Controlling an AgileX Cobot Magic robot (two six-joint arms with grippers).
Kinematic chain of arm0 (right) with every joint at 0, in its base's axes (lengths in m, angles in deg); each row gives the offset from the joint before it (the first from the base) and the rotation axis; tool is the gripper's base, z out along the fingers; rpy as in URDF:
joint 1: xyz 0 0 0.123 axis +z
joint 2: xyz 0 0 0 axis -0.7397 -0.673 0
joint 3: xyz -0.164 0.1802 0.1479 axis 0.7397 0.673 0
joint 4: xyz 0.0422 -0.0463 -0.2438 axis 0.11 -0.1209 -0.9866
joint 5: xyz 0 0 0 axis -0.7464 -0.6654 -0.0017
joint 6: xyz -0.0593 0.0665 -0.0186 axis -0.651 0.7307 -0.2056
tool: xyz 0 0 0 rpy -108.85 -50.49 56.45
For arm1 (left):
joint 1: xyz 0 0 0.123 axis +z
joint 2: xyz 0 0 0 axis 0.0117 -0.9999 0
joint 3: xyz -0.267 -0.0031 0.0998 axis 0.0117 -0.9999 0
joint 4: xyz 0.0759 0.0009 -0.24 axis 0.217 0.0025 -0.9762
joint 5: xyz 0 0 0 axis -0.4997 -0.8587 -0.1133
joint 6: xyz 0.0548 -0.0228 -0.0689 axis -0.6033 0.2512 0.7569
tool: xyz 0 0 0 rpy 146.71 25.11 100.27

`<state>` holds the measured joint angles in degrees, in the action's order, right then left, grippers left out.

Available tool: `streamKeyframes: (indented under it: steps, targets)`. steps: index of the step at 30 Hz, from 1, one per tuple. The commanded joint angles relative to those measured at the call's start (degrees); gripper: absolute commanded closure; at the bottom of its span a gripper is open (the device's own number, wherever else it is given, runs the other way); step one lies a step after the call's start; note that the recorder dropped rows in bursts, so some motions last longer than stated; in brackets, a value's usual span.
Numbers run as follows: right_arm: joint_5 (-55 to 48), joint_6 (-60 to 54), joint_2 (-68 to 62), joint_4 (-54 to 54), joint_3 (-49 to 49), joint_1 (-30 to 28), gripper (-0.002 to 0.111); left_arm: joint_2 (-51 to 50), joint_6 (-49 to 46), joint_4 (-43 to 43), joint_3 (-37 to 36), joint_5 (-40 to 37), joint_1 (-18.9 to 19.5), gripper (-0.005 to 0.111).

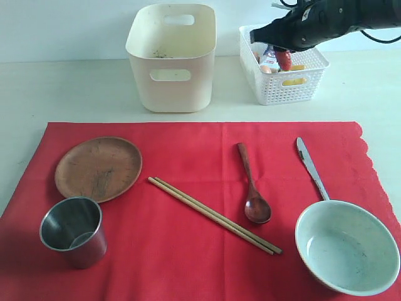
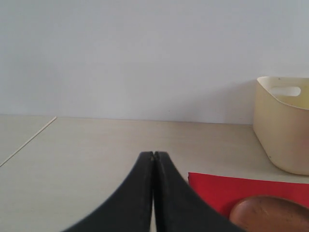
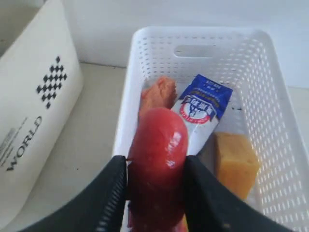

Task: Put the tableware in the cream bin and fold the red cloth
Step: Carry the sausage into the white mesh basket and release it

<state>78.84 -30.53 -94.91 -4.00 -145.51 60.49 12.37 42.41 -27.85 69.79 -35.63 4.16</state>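
Pale counter [image 1: 62,94] and a bare white wall [image 2: 145,48] frame the job, and neither of its 2 parts looks started. Your right hand [image 3: 155,166] is clamped on a glossy red food piece [image 3: 157,140], the 2 fingers pressing its sides. It hangs directly over the white lattice basket [image 1: 276,94], where the milk carton [image 3: 203,104], cheese [image 3: 234,162] and carrot [image 3: 157,94] lie beneath it. That placement reads as sorting: food goes to the basket so only tableware is left for the cream bin [image 1: 170,91], which stands just beside that hand. As far as you can see into the bin, it holds no tableware. All 6 pieces lie well apart from the right hand on the flat red cloth [image 1: 188,251]. They are the wooden plate [image 1: 98,168], steel cup [image 1: 72,232], chopsticks [image 1: 213,214], spoon [image 1: 254,194], knife [image 1: 311,166] and bowl [image 1: 348,248]. Your left hand [image 2: 153,157] is held high over bare counter with its fingers pressed together on nothing. The cloth's corner and the plate sit just ahead of it, the bin farther on. You cannot fold until everything is off the cloth, so that hand is probably parked near the plate to take it next.
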Motion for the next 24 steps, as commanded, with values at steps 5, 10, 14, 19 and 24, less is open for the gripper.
streamKeyframes:
  steps: [5, 10, 14, 19, 24]
  targets:
    - [6.13, 5.75, -5.77, -0.01, -6.37, -1.84, 0.108, 0.33, -0.16, 0.05, -0.02, 0.1, -0.37, 0.104]
    - [5.84, 6.16, -7.34, -0.01, -7.47, -1.84, 0.103, 0.33, -0.16, 0.05, -0.02, 0.1, -0.37, 0.104]
    - [6.46, 6.16, -7.71, -0.01, -7.47, -1.84, 0.085, 0.33, -0.16, 0.05, -0.02, 0.1, -0.37, 0.104]
    - [7.28, 6.16, -7.71, 0.11, -7.47, -1.84, 0.059, 0.33, -0.16, 0.05, -0.02, 0.1, -0.37, 0.104]
    - [7.28, 6.16, -7.71, 0.11, -7.47, -1.84, 0.045, 0.33, -0.16, 0.05, -0.02, 0.1, -0.37, 0.104]
